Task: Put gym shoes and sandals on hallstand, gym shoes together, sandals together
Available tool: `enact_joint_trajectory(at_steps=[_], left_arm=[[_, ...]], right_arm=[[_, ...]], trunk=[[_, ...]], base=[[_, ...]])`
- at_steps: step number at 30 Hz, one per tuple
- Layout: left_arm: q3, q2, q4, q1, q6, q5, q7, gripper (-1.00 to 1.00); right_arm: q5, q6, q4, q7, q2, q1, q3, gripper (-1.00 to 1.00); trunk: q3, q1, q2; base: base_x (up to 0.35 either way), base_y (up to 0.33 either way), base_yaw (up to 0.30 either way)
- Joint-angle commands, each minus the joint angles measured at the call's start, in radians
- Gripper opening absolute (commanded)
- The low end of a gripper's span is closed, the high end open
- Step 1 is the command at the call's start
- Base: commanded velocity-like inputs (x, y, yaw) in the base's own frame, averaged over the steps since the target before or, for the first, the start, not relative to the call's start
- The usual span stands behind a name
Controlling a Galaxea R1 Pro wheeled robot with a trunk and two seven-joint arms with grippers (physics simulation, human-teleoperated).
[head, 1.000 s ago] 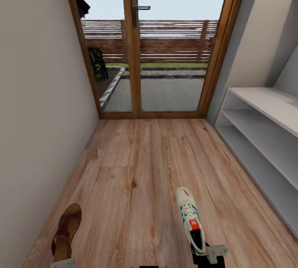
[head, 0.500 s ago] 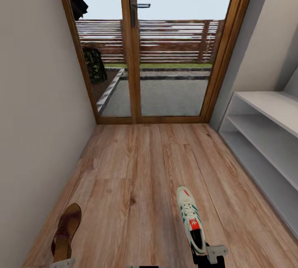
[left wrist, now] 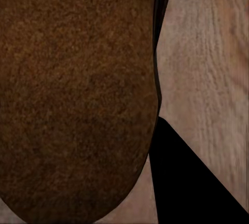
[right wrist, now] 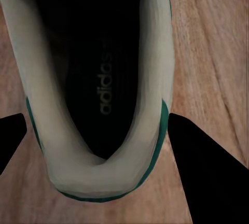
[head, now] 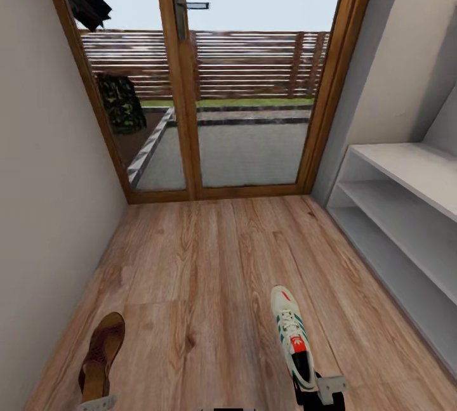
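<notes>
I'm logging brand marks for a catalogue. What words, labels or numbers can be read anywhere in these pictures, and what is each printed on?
"adidas": printed on the dark insole inside the gym shoe, read in the right wrist view.
Red tongue patch on that gym shoe in the head view: a white mark, too small to read.
Sandal, door, shoe rack: no text visible.

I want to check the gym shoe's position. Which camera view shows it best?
The head view shows it best: the whole gym shoe appears, toe pointing toward the glass door, with the hallstand at its right. The right wrist view shows just its heel opening from very close. The left wrist view shows a brown sandal instead.
</notes>
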Motion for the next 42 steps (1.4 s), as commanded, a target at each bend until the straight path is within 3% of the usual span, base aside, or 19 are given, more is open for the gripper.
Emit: enact_joint_trajectory(at_steps=[1,42], left_arm=[[0.010,0.000,0.000,0.000,-0.003,-0.010,-0.004,-1.00],[0.009,0.000,0.000,0.001,-0.003,-0.011,-0.004,-1.00]], right_arm=[[0.010,-0.003,0.001,0.000,0.000,-0.001,-0.007,-1.00],[0.010,-0.003,0.001,0.000,0.000,-0.001,-0.007,-1.00]], trunk=[[0.000,0.000,0.000],[0.018,0.000,0.000]], base=[[0.339,0.025,-0.249],[0.325,0.152,-0.250]])
